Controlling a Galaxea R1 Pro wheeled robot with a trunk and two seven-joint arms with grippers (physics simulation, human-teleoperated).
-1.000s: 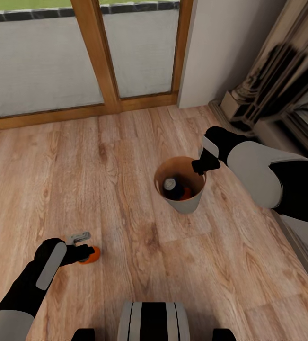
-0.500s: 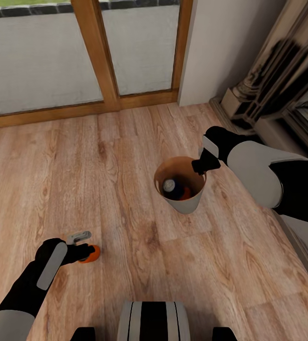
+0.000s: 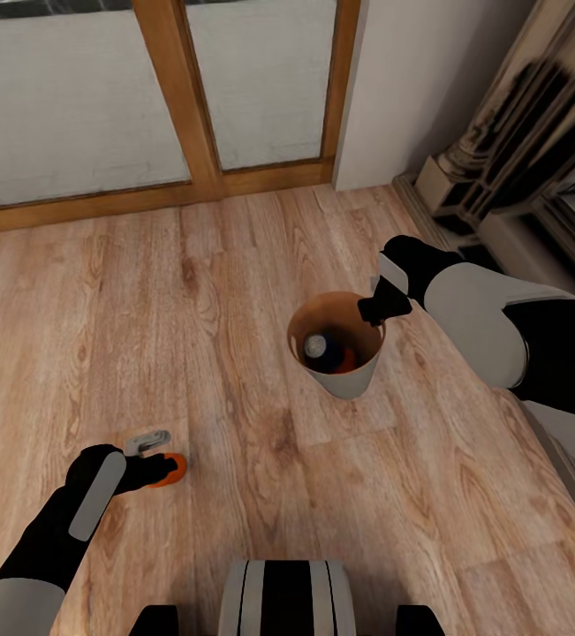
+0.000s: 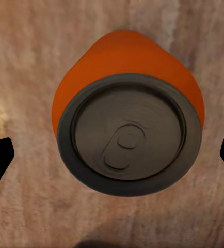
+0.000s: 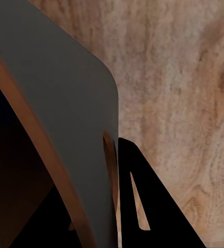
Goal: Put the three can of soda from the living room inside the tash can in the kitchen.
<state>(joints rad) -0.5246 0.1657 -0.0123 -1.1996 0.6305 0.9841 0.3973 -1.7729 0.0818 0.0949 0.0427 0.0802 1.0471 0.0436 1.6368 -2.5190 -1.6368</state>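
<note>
One bright orange can of soda (image 3: 170, 469) stands upright on the wood floor at the lower left. My left gripper (image 3: 163, 469) hangs right above it, open; the left wrist view shows the can's grey top (image 4: 127, 129) between the two widely spread fingertips, which do not touch it. The pale tash can (image 3: 344, 378) stands in the middle of the floor, with the dark blue can (image 3: 321, 349) and a second orange can (image 3: 351, 359) inside. My right gripper (image 3: 371, 309) is shut on its far right rim, and the bin wall (image 5: 65, 103) shows close up beside one finger (image 5: 143, 206).
Wood-framed glass doors (image 3: 181, 97) run along the back, a white wall (image 3: 419, 79) to their right. The stone fireplace (image 3: 517, 150) fills the right edge. My base (image 3: 285, 601) is at the bottom. Open floor lies between the orange can and the bin.
The whole view has shifted a little, so the doors and floor sit higher in the picture. Both grippers keep their hold and place over the orange can and on the bin rim.
</note>
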